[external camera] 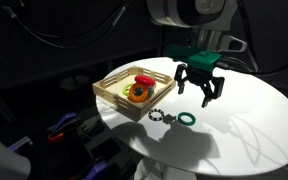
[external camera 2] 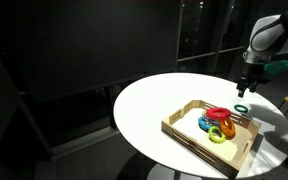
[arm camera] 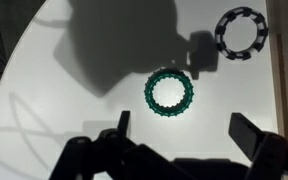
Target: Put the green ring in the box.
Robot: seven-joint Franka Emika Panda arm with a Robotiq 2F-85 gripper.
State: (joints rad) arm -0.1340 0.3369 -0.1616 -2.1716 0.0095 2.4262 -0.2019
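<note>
The green ring [arm camera: 169, 93] lies flat on the white round table, in the middle of the wrist view. It also shows in both exterior views [external camera: 187, 119] [external camera 2: 242, 108], just outside the box. The box [external camera: 112, 92] [external camera 2: 184, 132] is a shallow light wooden tray that holds several coloured rings. My gripper [arm camera: 184, 130] [external camera: 202, 98] [external camera 2: 246, 92] hangs above the green ring, open and empty, its two fingers spread wider than the ring.
A black and white striped ring [arm camera: 241, 32] [external camera: 157, 116] lies on the table close to the green ring, between it and the box. Red, orange and yellow rings [external camera: 139, 88] sit inside the box. The table edge [external camera: 174, 160] is near. The surroundings are dark.
</note>
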